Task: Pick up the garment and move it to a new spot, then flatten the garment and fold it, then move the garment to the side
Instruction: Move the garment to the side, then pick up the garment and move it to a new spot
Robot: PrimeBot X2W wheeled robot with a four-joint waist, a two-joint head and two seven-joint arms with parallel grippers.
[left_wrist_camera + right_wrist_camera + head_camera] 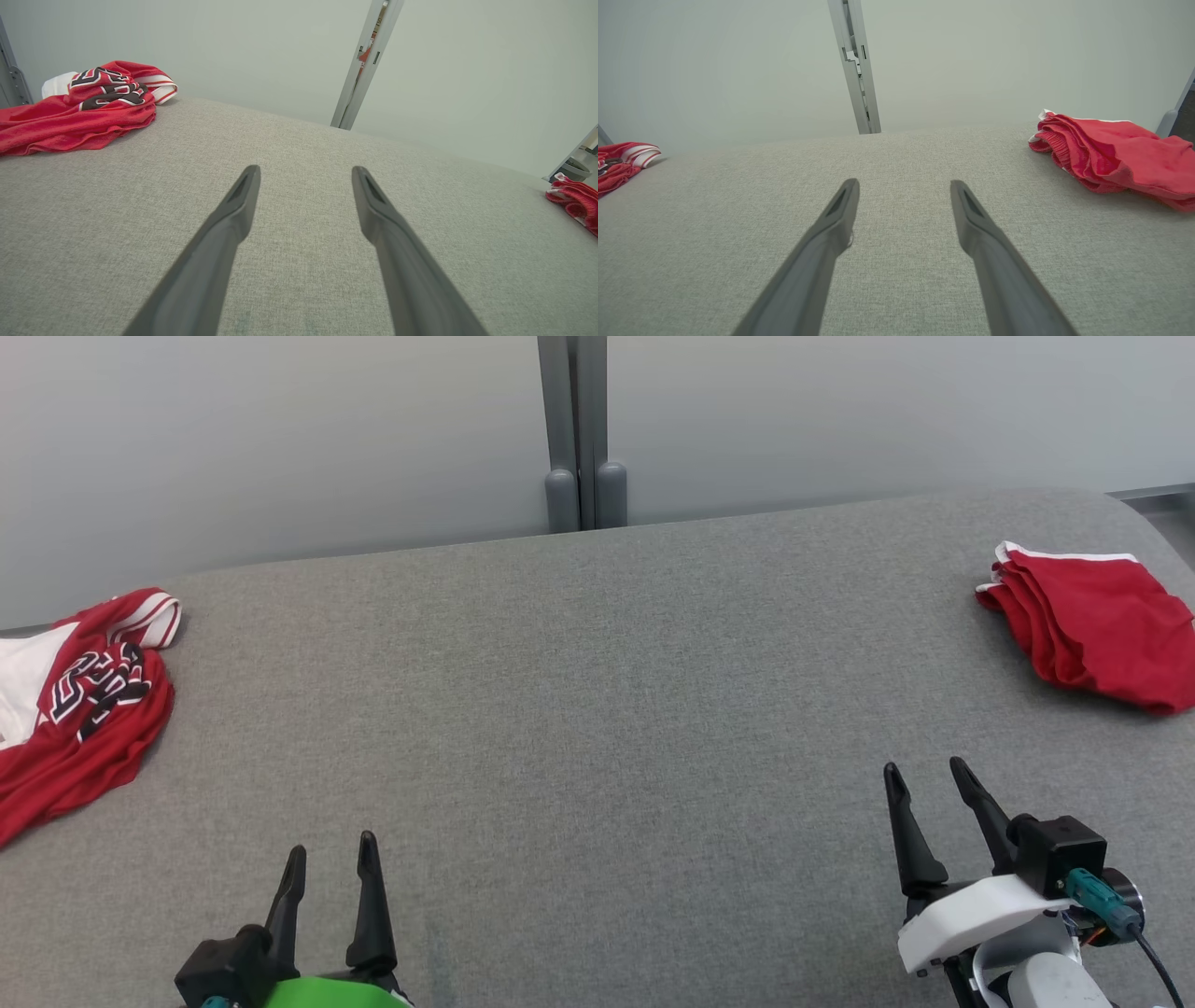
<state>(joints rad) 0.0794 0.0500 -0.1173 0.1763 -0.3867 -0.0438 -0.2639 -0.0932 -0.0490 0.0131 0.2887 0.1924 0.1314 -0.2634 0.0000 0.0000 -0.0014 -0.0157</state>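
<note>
Well left of the left gripper (331,845), a red jersey (84,728) lay crumpled, apparently yet to be fetched and folded, one folded red garment (1092,616) right of the right gripper (925,765), both grippers wide and empty.

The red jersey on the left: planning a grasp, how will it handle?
The red jersey lies crumpled in loose folds, so it will probably hang limp and unfurl. Its thin cloth looks light. On the textured grey surface it would likely bunch, not slide.
</note>
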